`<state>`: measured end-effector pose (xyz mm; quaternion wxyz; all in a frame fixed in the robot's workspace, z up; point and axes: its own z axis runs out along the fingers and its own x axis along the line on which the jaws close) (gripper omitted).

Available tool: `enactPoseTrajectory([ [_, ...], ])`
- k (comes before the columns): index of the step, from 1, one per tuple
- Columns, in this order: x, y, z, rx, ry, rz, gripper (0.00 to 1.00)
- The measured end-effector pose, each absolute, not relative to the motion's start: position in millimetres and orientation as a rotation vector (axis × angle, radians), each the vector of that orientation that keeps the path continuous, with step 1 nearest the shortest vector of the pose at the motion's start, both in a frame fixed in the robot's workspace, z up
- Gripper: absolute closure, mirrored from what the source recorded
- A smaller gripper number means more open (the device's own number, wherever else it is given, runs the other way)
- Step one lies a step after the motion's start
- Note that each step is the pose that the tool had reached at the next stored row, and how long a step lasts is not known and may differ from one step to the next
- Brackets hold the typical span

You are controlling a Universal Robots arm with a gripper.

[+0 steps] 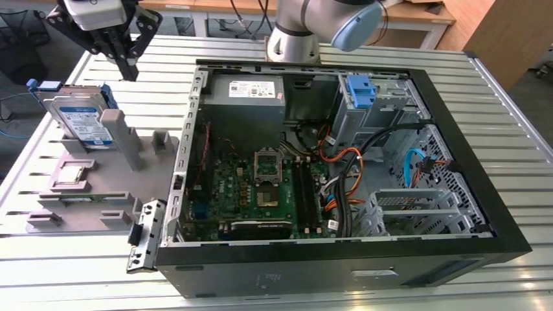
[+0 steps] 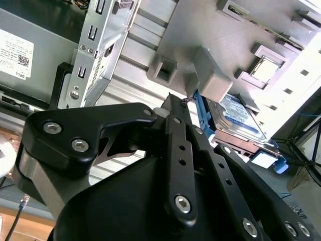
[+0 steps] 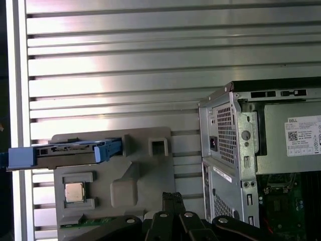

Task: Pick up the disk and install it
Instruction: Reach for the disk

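Note:
The disk [image 1: 82,123] is a silver drive with a blue-and-white label in a blue carrier. It stands on edge in a slot of the grey fixture [image 1: 112,178] at the exterior view's left. In the first wrist view the disk [image 3: 70,152] shows edge-on, and in the second wrist view the disk [image 2: 242,118] lies behind a grey post. My gripper [image 1: 129,72] hangs in the air above the table, behind the disk and slightly toward the case. In both wrist views the black fingertips [image 3: 173,197] [image 2: 176,99] meet, and the gripper is shut on nothing.
An open computer case [image 1: 484,162] takes up the middle and right, with a motherboard [image 1: 259,188], cables and a bare blue bracket [image 1: 359,91] in its drive bay. On the fixture lie a small grey chip [image 1: 71,173] and a memory stick [image 1: 79,198]. The arm's base [image 1: 292,42] stands behind the case.

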<state>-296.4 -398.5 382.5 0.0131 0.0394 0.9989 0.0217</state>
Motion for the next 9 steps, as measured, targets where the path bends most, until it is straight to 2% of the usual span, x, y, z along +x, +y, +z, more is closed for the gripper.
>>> enactPoseTrajectory([
  [9, -296.5, -398.5, 382.4, 0.124, 3.126, 0.067, 0.89],
])
